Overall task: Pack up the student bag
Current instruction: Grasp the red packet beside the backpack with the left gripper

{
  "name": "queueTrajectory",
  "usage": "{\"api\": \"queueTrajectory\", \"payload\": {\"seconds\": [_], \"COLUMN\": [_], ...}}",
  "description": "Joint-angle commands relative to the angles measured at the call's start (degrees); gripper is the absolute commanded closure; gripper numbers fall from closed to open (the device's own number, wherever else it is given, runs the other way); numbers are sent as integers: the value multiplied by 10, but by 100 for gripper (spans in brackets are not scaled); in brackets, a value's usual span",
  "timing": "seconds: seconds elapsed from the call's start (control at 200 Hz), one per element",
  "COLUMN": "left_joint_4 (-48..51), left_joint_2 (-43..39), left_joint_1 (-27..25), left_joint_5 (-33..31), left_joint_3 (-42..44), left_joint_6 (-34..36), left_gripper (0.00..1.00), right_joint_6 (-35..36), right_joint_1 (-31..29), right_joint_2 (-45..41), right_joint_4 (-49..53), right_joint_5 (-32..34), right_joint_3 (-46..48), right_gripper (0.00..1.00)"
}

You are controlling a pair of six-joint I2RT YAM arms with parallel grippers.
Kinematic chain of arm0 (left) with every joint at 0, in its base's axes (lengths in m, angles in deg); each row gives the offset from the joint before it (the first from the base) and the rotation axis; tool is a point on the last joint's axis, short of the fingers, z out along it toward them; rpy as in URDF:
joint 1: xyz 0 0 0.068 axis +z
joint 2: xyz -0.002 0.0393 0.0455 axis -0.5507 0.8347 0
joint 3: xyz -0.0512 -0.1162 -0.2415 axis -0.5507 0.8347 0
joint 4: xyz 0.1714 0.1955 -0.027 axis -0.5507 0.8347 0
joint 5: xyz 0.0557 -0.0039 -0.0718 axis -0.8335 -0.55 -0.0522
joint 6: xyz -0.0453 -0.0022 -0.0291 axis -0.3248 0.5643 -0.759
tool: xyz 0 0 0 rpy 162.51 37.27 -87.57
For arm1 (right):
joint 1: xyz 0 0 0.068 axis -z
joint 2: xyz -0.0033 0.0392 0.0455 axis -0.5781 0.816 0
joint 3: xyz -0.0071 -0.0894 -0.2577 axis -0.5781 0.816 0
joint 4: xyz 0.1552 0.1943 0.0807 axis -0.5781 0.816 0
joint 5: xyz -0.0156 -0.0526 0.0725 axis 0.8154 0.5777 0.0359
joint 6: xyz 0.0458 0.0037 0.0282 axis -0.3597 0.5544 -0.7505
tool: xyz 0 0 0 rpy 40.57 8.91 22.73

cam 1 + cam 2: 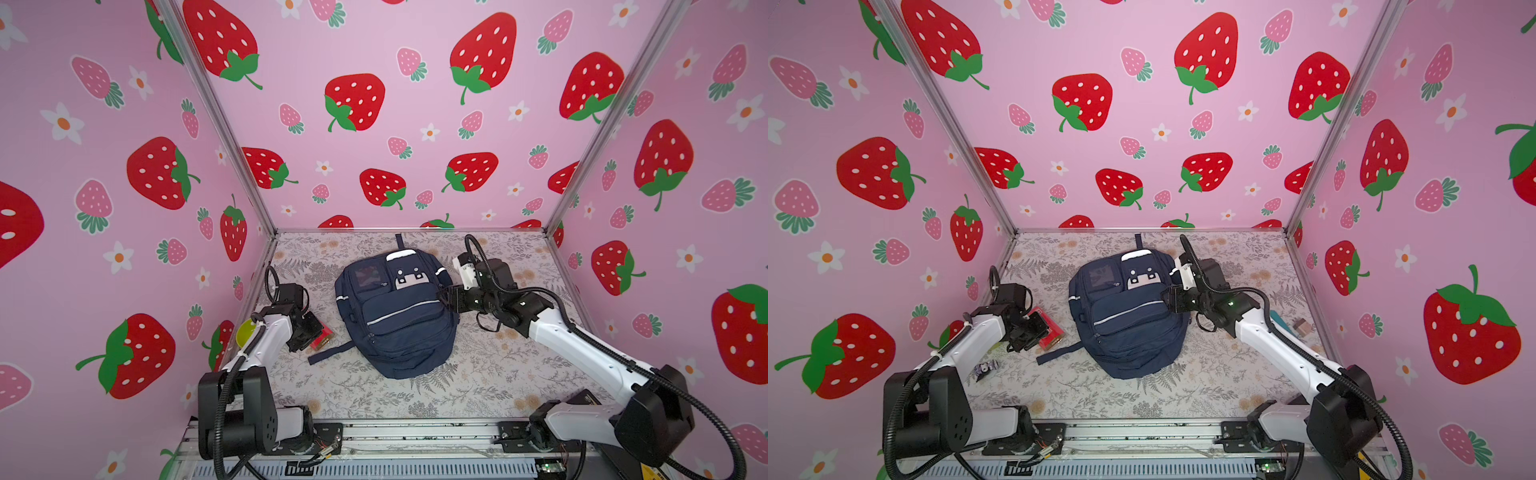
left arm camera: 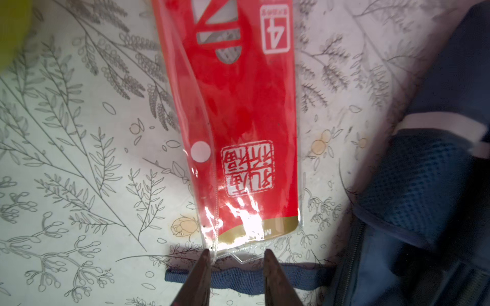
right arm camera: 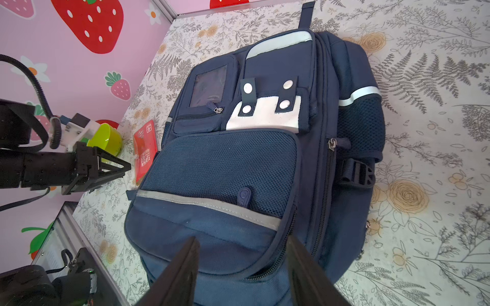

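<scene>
**Both arms out front, both end effectors part-way open**

Your left arm (image 1: 266, 332) comes up off its base, elbow folded, and the wrist tips over so the left end effector (image 2: 236, 254) points down at the worktop. In the wrist view its two fingers (image 2: 201, 275) sit apart with a modest gap. Your right arm (image 1: 582, 349) is stretched long and diagonal from the right base toward the middle, forearm low. Its wrist is turned so the right end effector (image 3: 242, 239) faces in sideways, jaws standing a fair bit apart, looks wider than the left's.
</scene>
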Motion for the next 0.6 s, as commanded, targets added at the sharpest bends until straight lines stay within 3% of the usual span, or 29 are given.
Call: {"api": "queueTrajectory", "payload": {"seconds": [0.0,0.285,0.445,0.595], "left_joint_4": [-15,-27,-41,-50], "left_joint_2": [12,47,55,61], "left_joint_1": [4,5,6,6], "left_joint_5": [-18,-54,-50,-42], "left_joint_3": [17,21,26,25], "left_joint_6": [-28,-34,-36,-36], "left_gripper": [67,69,83,91], "right_joint_6": [6,7,8,9], "right_joint_1": [-1,-1,-1,-1], "right_joint_2": [-10,-14,-13,-10], "right_joint_4": [2,10,13,18], "right_joint_5": [5,10,11,13], "right_joint_3": [3,1,-3,-11], "right_gripper": [45,44,44,44]}}
